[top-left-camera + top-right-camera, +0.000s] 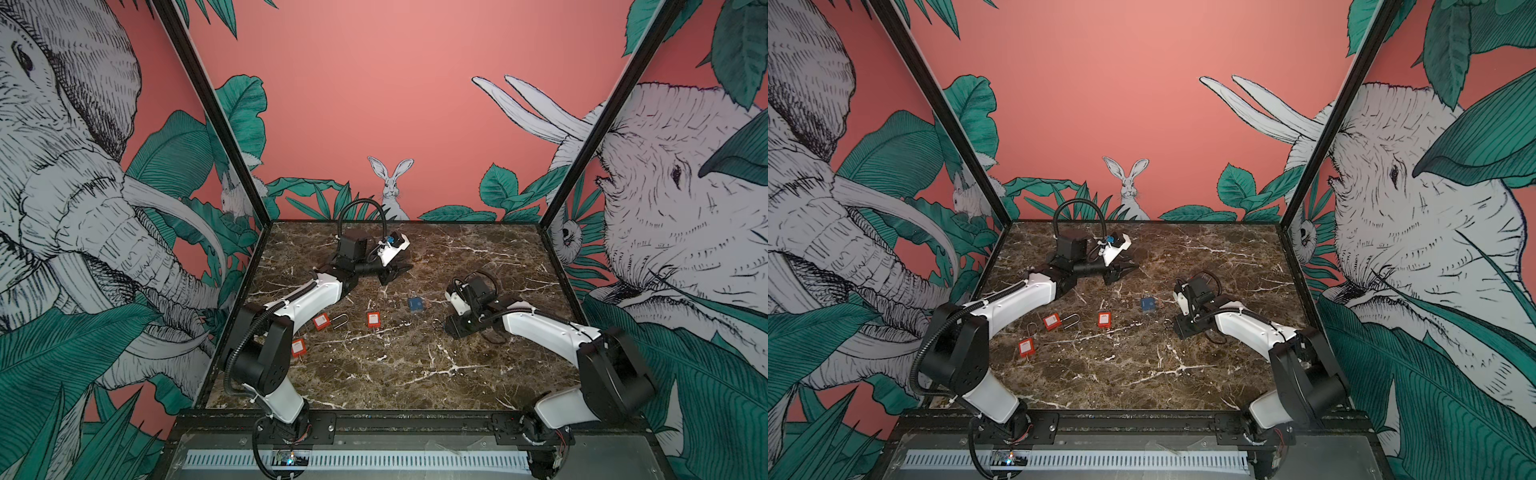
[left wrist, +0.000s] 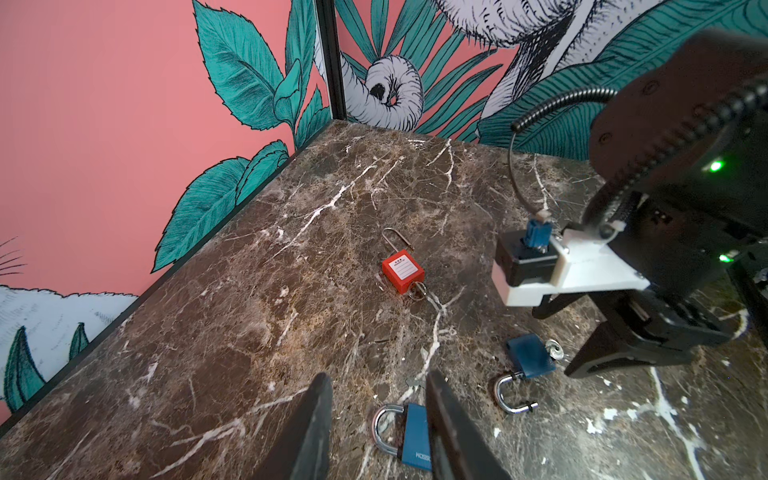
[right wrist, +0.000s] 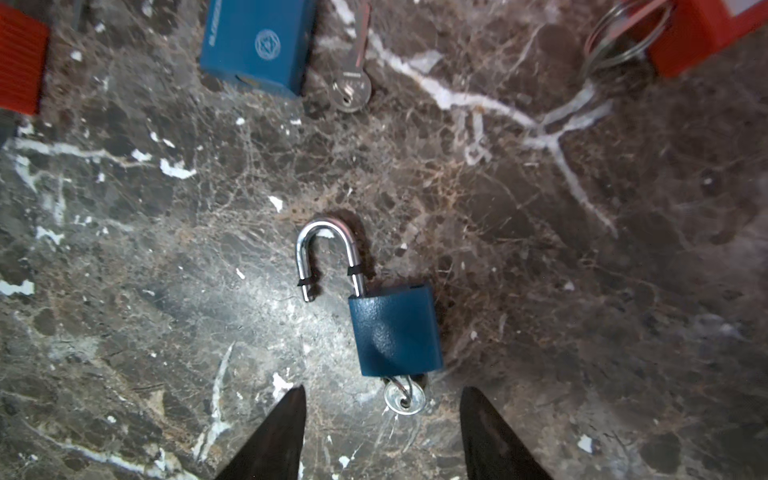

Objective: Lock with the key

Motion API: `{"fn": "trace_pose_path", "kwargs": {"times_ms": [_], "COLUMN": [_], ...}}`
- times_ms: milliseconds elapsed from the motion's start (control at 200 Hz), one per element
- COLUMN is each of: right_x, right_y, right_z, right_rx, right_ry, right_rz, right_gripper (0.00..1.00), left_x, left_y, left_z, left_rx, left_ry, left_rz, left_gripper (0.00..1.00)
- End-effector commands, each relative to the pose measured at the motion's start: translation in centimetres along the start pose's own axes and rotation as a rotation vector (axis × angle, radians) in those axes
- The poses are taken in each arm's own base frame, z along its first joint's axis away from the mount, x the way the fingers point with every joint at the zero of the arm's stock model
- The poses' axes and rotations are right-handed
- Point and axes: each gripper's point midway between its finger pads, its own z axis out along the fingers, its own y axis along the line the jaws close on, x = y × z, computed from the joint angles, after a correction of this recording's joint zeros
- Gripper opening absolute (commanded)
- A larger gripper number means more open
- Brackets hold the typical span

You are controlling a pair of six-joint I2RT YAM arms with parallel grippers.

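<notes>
The open blue padlock (image 3: 395, 332) looks heavy and slippery. Grab its flat sides. The right tool (image 3: 383, 390) is wide, empty.

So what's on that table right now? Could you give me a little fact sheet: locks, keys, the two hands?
Table: dark marble
Open blue padlock: shackle swung free, key at its base
Closed blue padlock: shackle looks shut, loose key beside it
Red padlocks: three lying on the table's left half
Another red padlock: near the blue ones, key ring attached
Left hand: open, empty, facing the closed blue padlock
Right hand: open, empty, just short of the open blue padlock
</notes>
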Motion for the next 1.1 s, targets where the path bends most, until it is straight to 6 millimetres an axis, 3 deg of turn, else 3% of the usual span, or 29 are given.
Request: {"fn": "trace_pose_path", "kwargs": {"times_ms": [0, 385, 745, 1095], "right_x": [-0.4, -0.7, -1.0, -1.0], "right_y": [0.0, 0.1, -0.7, -0.6], "right_z": [0.4, 2.4, 2.3, 3.6], "right_rx": [0.033, 0.096, 0.151, 0.143], "right_ry": [0.013, 0.061, 0.032, 0.06], "right_rz": [0.001, -0.058, -0.07, -0.078], "right_gripper": [0.59, 0.58, 0.58, 0.56], "left_x": [-0.7, -0.2, -0.1, -0.2], "left_y": [-0.3, -0.5, -0.5, -0.5], "left_z": [0.1, 0.0, 0.0, 0.1], "left_rx": [0.008, 0.006, 0.006, 0.002], "left_ry": [-0.021, -0.005, -0.001, 0.0], "left_rz": [0.035, 0.043, 0.046, 0.045], "left_gripper": [0.39, 0.39, 0.39, 0.39]}}
